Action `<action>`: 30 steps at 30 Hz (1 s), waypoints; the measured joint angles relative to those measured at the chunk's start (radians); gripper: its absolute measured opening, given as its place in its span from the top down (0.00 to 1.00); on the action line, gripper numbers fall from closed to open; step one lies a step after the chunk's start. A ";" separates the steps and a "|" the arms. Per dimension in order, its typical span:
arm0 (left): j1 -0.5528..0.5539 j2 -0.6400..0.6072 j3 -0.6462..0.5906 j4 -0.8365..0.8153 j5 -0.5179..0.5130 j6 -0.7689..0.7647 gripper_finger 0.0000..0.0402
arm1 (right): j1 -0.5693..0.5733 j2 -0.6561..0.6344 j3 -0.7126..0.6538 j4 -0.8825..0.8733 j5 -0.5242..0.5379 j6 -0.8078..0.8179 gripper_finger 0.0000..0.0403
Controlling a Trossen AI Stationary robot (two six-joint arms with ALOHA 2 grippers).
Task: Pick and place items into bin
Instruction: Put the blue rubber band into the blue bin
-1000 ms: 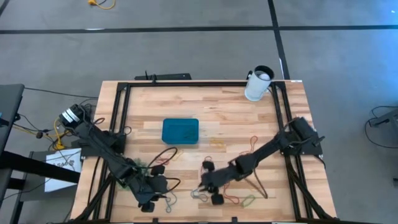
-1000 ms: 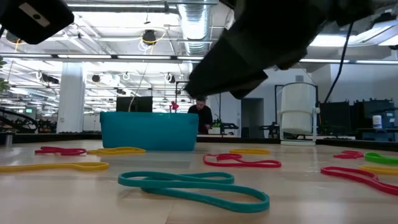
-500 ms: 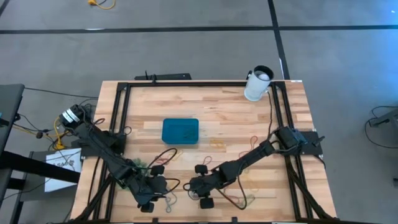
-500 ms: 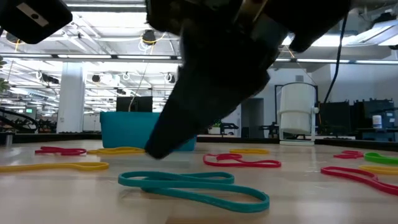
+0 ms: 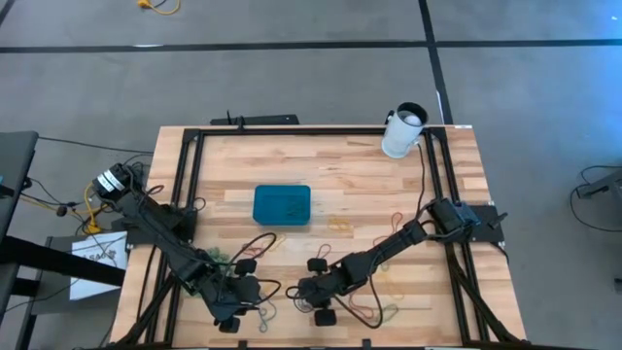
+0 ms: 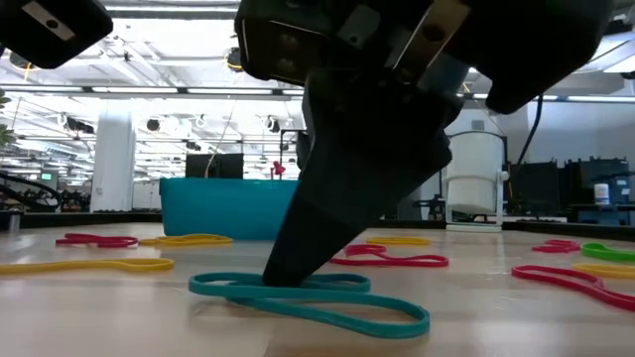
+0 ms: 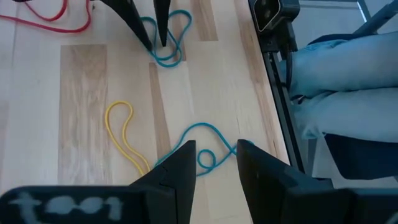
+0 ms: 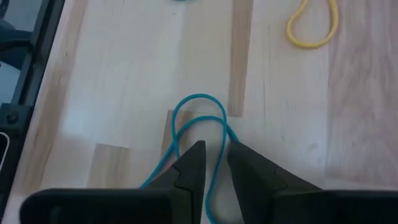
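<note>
- The desk [image 5: 340, 185] is pale wood in glued strips, with visible grain and a smooth, faintly satin finish.
- The teal loop [image 8: 200, 134] looks like thin, matt rubber; the yellow loop [image 7: 124, 140] and red loop [image 6: 387, 260] look alike in material.
- The bin [image 5: 282, 205] appears to be smooth teal plastic with a dull sheen.
- The right pincer [image 8: 214, 163] has matt black, hard-looking fingers [image 8: 189, 165], apparently plastic.
- The black frame [image 5: 190, 175] edging the desk looks like matt metal.
- The white cup [image 5: 401, 132] appears smooth and plastic-like.
</note>
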 joint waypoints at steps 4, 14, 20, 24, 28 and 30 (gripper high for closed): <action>0.000 0.000 0.000 0.000 -0.001 0.000 0.74 | -0.002 0.002 -0.001 0.007 0.037 -0.025 0.93; 0.000 0.000 0.000 0.000 -0.002 0.000 0.74 | -0.010 -0.100 -0.010 -0.005 0.131 -0.034 0.99; 0.000 0.000 0.000 0.000 -0.002 0.001 0.74 | -0.047 -0.271 -0.007 -0.109 0.343 -0.139 1.00; 0.000 0.000 0.000 0.000 -0.005 0.000 0.74 | -0.115 -0.388 -0.005 -0.095 0.448 -0.228 1.00; 0.000 0.000 0.000 0.000 -0.022 0.000 0.74 | -0.200 -0.451 -0.005 -0.072 0.446 -0.286 1.00; 0.000 0.000 0.000 0.000 -0.027 0.000 0.74 | -0.246 -0.470 -0.005 -0.069 0.437 -0.288 1.00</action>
